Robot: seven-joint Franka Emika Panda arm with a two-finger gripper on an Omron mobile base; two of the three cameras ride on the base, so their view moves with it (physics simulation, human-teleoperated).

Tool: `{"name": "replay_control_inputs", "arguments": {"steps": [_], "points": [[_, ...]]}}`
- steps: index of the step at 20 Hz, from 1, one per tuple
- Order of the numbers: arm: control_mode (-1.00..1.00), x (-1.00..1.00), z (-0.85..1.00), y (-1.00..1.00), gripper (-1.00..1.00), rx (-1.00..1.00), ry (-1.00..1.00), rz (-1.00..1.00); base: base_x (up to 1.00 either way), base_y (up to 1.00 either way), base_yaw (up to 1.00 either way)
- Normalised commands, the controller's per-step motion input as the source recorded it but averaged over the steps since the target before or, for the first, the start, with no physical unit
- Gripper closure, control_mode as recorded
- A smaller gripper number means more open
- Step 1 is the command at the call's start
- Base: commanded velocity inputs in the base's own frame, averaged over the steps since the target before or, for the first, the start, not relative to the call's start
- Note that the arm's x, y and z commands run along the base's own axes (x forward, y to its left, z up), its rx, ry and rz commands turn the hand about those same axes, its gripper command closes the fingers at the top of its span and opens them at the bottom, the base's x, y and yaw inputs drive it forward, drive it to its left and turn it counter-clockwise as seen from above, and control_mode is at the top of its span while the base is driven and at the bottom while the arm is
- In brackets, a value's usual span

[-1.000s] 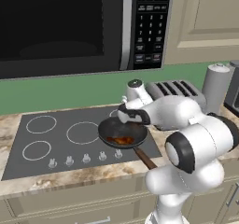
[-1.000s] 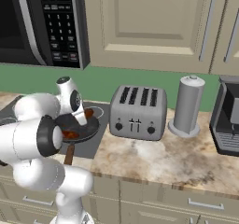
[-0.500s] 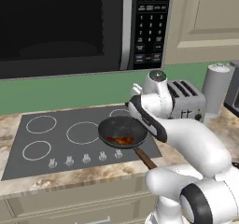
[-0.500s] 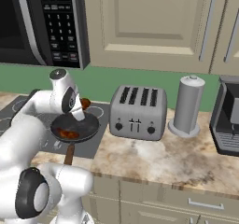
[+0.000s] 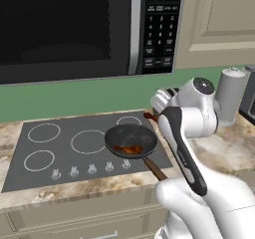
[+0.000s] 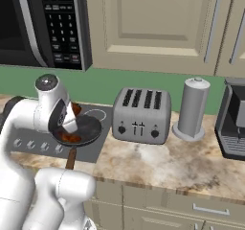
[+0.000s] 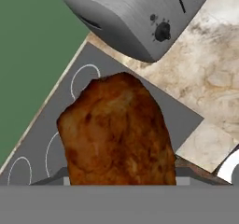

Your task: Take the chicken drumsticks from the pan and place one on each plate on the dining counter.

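- The gripper point(image 7: 122, 183) is clamped on a chicken drumstick point(image 7: 119, 129), lifted off the pan point(image 5: 130, 140)
- In the hand view the held drumstick's long axis runs up from the fingertips, its rounded end pointing toward the toaster point(image 7: 135, 17) above the cooktop point(image 7: 60, 125)
- The left base view shows the pan on the cooktop's front right part, wooden handle toward the counter's front edge, a second drumstick point(image 5: 128, 149) lying crosswise in it
- The right base view gives the held piece as a red-brown sliver by the wrist above the pan's far rim, and adds the steel canister point(image 6: 193, 109) and coffee machine point(image 6: 233, 123) right of the toaster
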Motion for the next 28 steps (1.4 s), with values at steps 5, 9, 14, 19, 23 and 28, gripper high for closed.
{"name": "replay_control_inputs", "arguments": {"steps": [5, 9, 14, 19, 23, 28], "points": [[-1.00, -0.80, 0.45, 0.00, 1.00, 0.01, 0.30, 0.07, 0.00, 0.00, 0.00], [-1.00, -0.01, 0.06, 0.03, 1.00, 0.00, 0.15, 0.02, 0.00, 0.00, 0.00], [-1.00, 0.00, 0.00, 0.00, 1.00, 0.00, 0.02, 0.04, 0.00, 0.00, 0.00], [-1.00, 0.00, 0.00, 0.01, 1.00, -0.01, 0.03, 0.08, 0.00, 0.00, 0.00], [-1.00, 0.00, 0.00, 0.15, 1.00, -0.05, 0.01, 0.08, 0.00, 0.00, 0.00], [1.00, 0.00, 0.00, 0.00, 1.00, 0.00, 0.00, 0.00, -0.07, 0.07, 0.24]]}}
